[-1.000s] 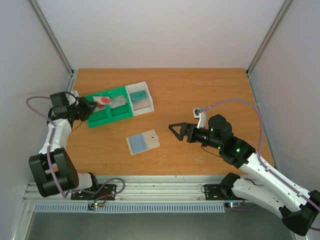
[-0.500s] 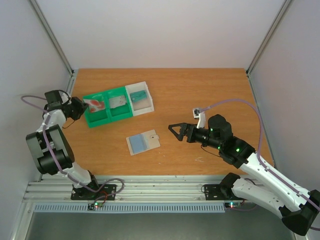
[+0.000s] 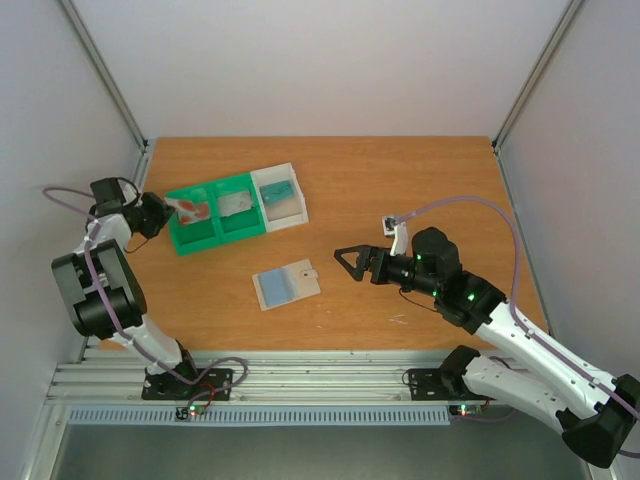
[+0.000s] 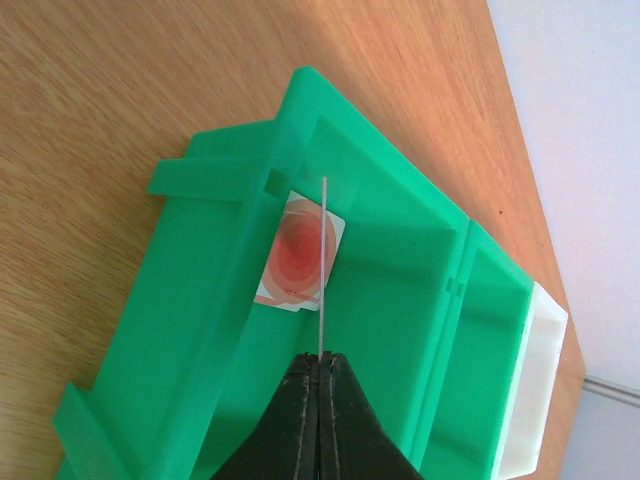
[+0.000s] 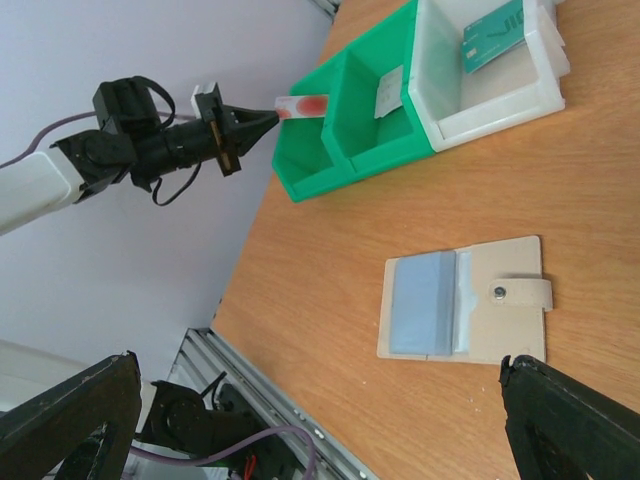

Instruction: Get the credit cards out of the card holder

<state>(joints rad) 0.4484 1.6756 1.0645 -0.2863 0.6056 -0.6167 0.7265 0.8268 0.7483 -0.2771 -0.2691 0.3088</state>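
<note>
Looking down on an orange-brown wooden table point(image 3: 400, 180), the task appears close to finished. A flat, pale blue-grey rectangular card holder point(image 3: 287, 285) lies open near the table's middle, its small closing tab point(image 5: 520, 292) on the edge facing the right arm. No card visibly sticks out of its pockets, though whether one is tucked inside cannot be told. Well apart from it, toward the far left, stands a green-and-white three-compartment plastic tray point(image 3: 215, 238). A teal card point(image 5: 490, 25) rests in the white end compartment and a pale grey card point(image 5: 392, 95) in the middle green one. A white card point(image 4: 300, 262) printed with red circles leans against the inner wall of the left-end green compartment. The left gripper point(image 4: 320, 365) hovers at that same compartment, fingers pressed together and pinching one more thin card point(image 5: 300, 104). That card shows only as an edge in the left wrist view and as white with a red patch in the right wrist view, and it is not yet released. Probably what is left is dropping it and checking the holder. The right gripper point(image 3: 347, 265) hangs just right of the holder, fingers spread wide, holding nothing. Nothing stands between it and the holder, and only the tray's walls crowd the held card.
</note>
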